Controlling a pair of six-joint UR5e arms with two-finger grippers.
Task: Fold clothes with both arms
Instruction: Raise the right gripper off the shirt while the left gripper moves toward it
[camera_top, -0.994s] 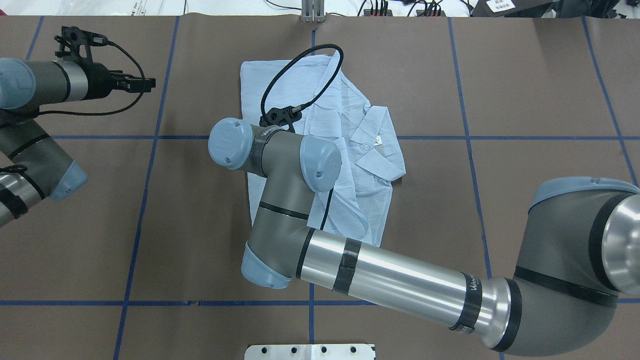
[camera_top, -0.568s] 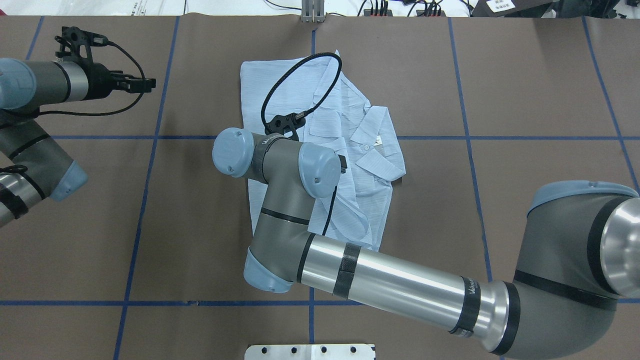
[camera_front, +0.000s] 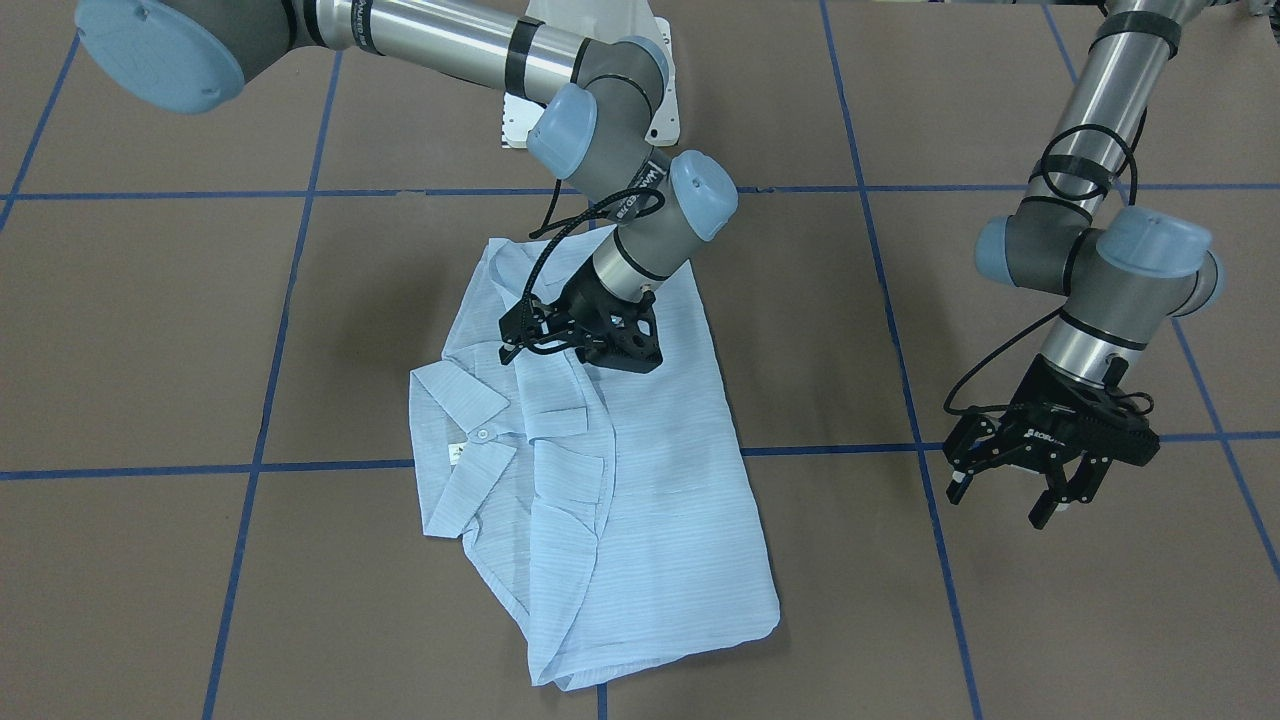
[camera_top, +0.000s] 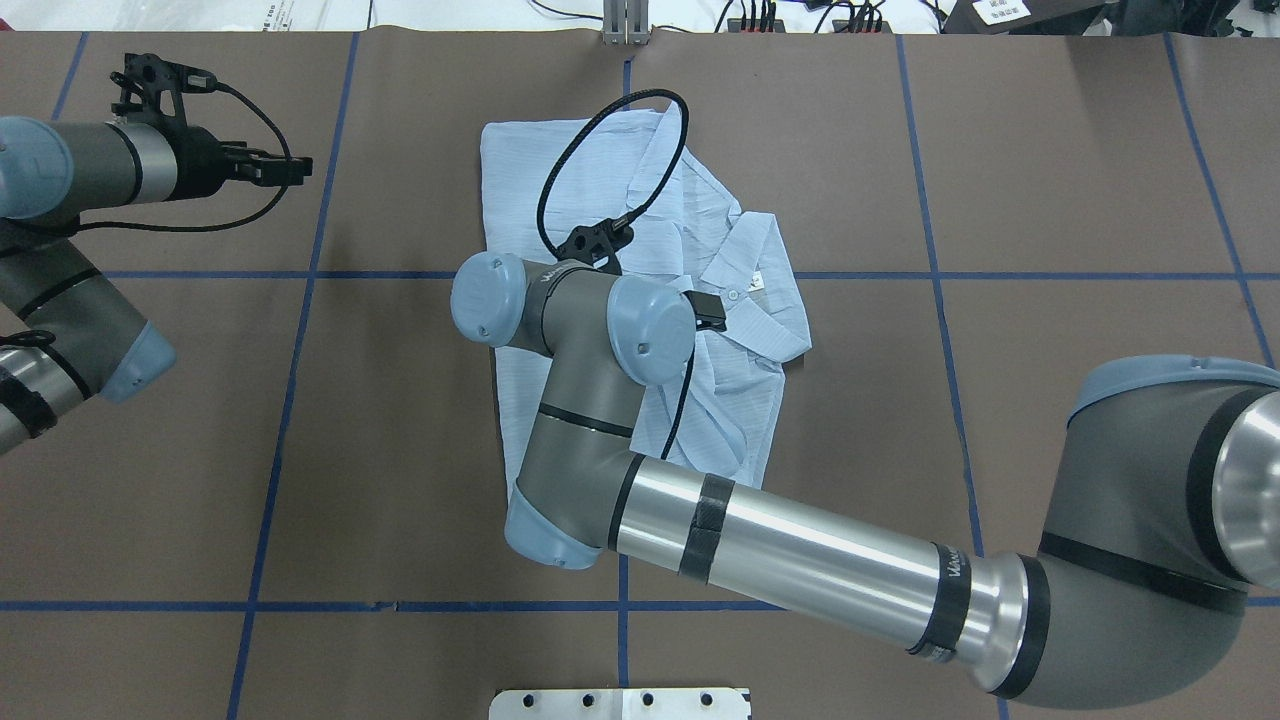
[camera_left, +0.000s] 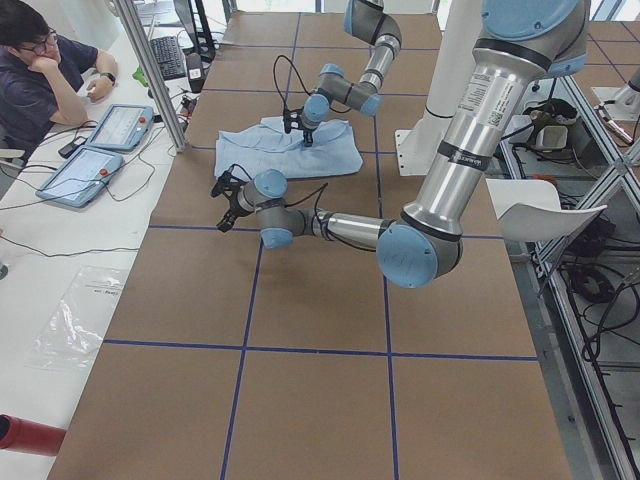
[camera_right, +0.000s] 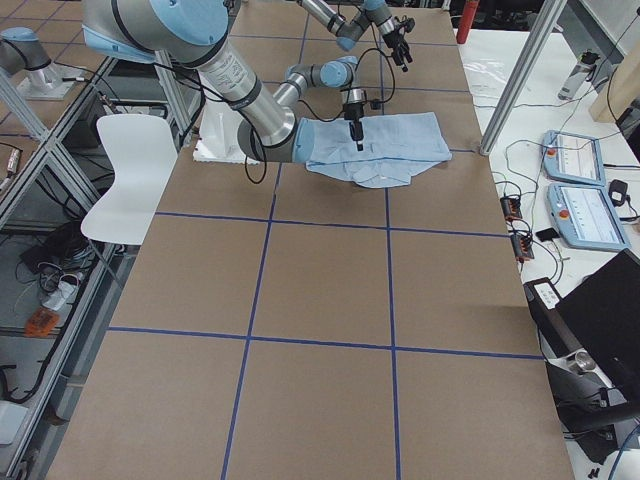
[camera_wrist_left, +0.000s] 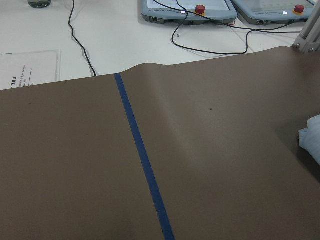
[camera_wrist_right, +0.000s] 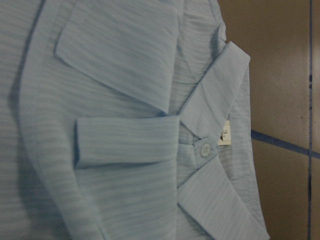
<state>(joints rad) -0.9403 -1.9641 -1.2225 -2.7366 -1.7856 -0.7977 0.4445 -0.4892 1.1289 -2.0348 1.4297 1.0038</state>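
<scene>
Shirt (camera_front: 620, 480) looks thin and limp, so pinch a folded edge beneath the right gripper (camera_front: 610, 350), which is wide open; the left gripper (camera_front: 1040, 490) gapes.

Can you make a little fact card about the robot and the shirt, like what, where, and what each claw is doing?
Shirt: light blue, folded up, flat on the brown table
Right claw: over the shirt near its collar; open
Left claw: open, empty, away from the shirt over bare table
</scene>
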